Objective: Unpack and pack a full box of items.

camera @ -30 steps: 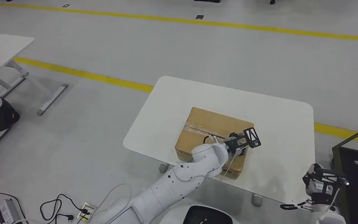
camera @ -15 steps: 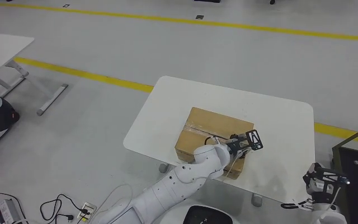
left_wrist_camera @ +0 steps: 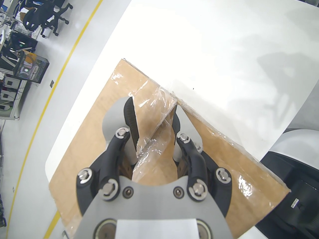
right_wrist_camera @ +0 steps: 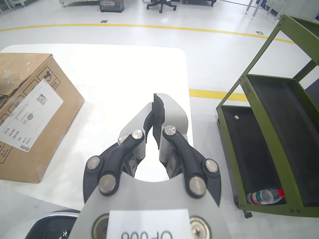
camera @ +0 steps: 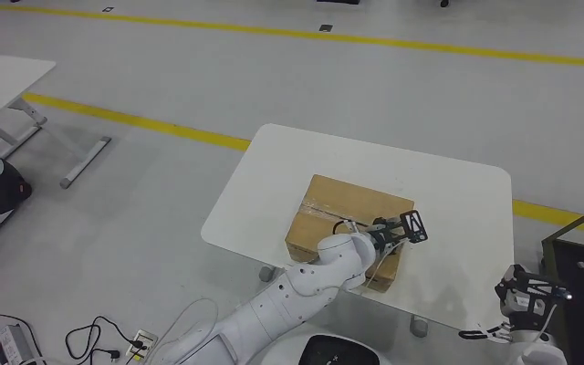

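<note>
Straddling the crumpled tape (left_wrist_camera: 159, 100) on the closed box (left_wrist_camera: 94, 135) at mid-table (left_wrist_camera: 199, 38), my left gripper (left_wrist_camera: 152, 115) has its fingers apart, poised, I judge, to pinch and peel. My right gripper (right_wrist_camera: 155, 115), fingers together, hangs well apart from the box.

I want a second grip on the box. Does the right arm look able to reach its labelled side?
Probably yes: only bare table separates the shut right gripper from the box, and the left gripper sits over its top seam, clear of the labelled side.

Box (camera: 342, 205) blocks table (camera: 456, 210) centre — passing room to its right, green cart (right_wrist_camera: 250, 63) off the right edge.
</note>
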